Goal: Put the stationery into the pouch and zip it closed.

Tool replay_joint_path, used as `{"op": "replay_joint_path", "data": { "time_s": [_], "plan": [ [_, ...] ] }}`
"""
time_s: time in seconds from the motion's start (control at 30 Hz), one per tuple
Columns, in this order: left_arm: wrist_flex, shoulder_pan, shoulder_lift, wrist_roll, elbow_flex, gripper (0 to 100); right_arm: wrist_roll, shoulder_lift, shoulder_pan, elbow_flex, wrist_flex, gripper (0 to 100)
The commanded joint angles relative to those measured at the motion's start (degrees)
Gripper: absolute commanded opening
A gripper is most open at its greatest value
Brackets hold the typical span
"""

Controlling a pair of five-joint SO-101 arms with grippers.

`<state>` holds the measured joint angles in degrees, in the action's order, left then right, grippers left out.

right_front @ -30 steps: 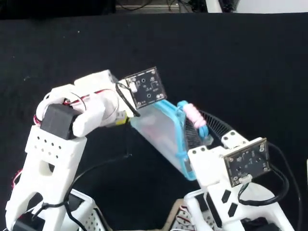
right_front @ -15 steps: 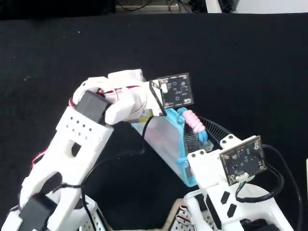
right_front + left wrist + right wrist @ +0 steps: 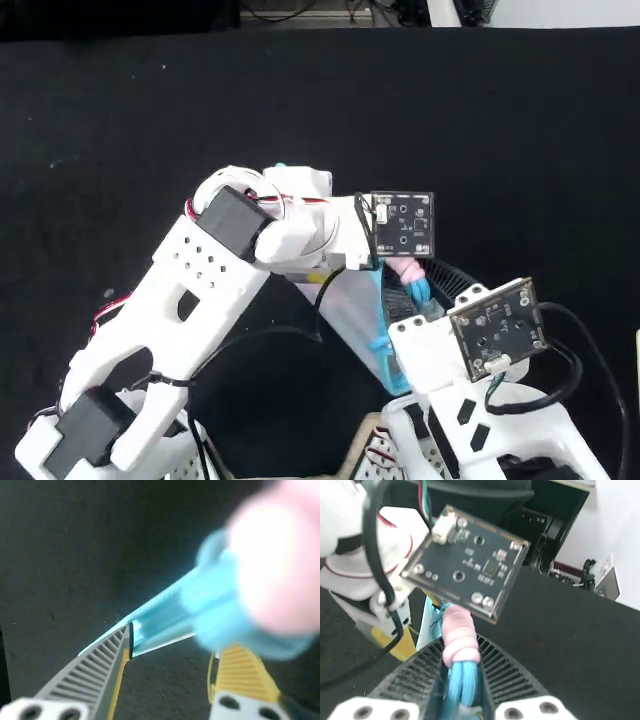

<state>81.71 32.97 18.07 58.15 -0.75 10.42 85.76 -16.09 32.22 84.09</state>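
Pouch [image 3: 352,315] is held tilted above the table [image 3: 500,120], between both arms. Its blue strap end is clamped in the right end effector [image 3: 461,677], with the pink charm [image 3: 460,635] seen just beyond. The left end effector [image 3: 170,647] is placed at the blue edge; its grip cannot be told

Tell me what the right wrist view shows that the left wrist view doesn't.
Right wrist: the left arm and its camera board, the room behind, and the right hand clamped on the pouch. Left wrist: the left hand at the pouch's blue edge. Both: the pouch, its pink charm and the black table.
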Motion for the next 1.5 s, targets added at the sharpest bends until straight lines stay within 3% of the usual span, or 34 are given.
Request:
{"op": "replay_joint_path", "data": {
  "time_s": [0.0,0.17,0.37,0.5,0.7,0.93,1.23,1.47],
  "plan": [
    [0.4,-0.4,0.5,-1.3,1.5,23,-0.4,0.2,-0.4,-0.3,0.5,1.1],
    [1.1,-0.4,0.5,-11.3,5.4,2,-0.4,0.2,-0.3,-0.2,-0.4,1.1],
    [6.2,-0.4,1.6,-22.4,5.8,3,0.2,-0.1,-0.2,-0.1,-4.3,1.1],
    [6.0,-1.8,8.7,-28.5,7.3,3,6.9,-0.4,-0.2,2.2,-7.7,1.1],
    [5.5,-5.8,23.3,-29.1,16.0,3,8.8,-0.5,-0.2,8.7,-16.3,1.1],
    [-2.5,-19.4,35.9,-29.0,33.1,3,8.8,-0.5,-0.4,9.8,-20.4,1.1],
    [-2.5,-19.9,53.1,-29.1,44.8,3,9.1,-0.5,-0.1,19.6,-27.3,1.1],
    [-2.5,-20.0,59.3,-29.1,51.5,3,8.9,-0.6,0.0,23.4,-36.2,1.1]
  ]
}}
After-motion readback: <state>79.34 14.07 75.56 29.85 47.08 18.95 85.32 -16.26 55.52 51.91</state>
